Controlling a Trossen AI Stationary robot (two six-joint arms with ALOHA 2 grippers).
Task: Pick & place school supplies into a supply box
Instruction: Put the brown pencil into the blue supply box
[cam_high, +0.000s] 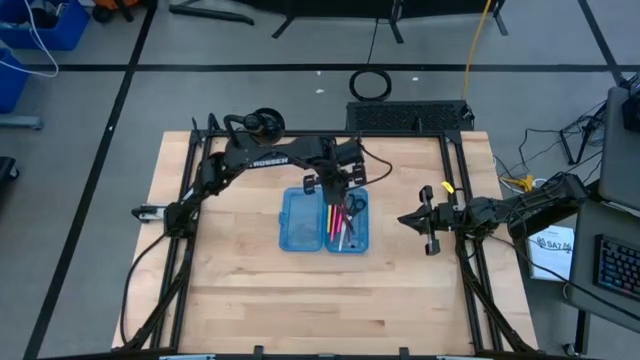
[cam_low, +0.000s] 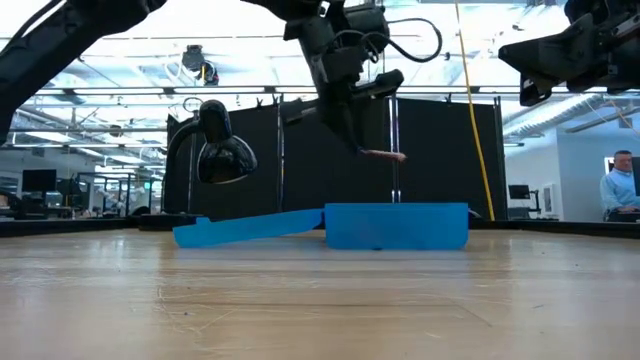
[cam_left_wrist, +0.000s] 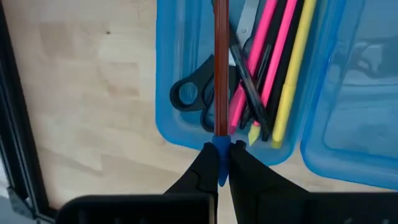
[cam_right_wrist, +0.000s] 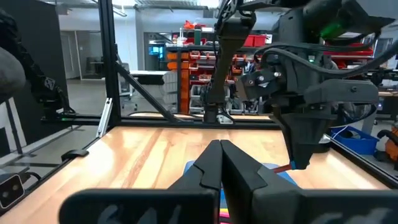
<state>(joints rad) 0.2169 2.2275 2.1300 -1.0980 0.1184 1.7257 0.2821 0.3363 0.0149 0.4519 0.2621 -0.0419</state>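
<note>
The translucent blue supply box (cam_high: 300, 225) lies open on the table, in two halves side by side. The half toward the table's right (cam_left_wrist: 165, 93) holds black-handled scissors (cam_left_wrist: 193, 96), pink markers (cam_left_wrist: 258, 56), a yellow pencil (cam_left_wrist: 292, 68) and dark pens (cam_left_wrist: 249, 87). The other half (cam_left_wrist: 354, 93) shows nothing inside. My left gripper (cam_left_wrist: 219, 163) hovers above the filled half, shut on a reddish-brown pen (cam_left_wrist: 221, 62). My right gripper (cam_high: 408, 219) is shut, holds nothing and waits at the table's right side, above the wood. My left gripper pinches the reddish-brown pen by its blue end (cam_left_wrist: 220, 148) between its two fingertips. It comes from above, slanting down. The pen juts out past the fingertips (cam_low: 385, 155), lifted clear above the box's filled half (cam_low: 395, 225).
Black frame rails run along the table's left, right and far edges (cam_high: 185, 200). A dark lamp-like object (cam_low: 215, 145) stands behind the box. Bare wood lies near the front edge (cam_high: 320, 300). A person (cam_low: 620, 190) sits beyond the table, far off.
</note>
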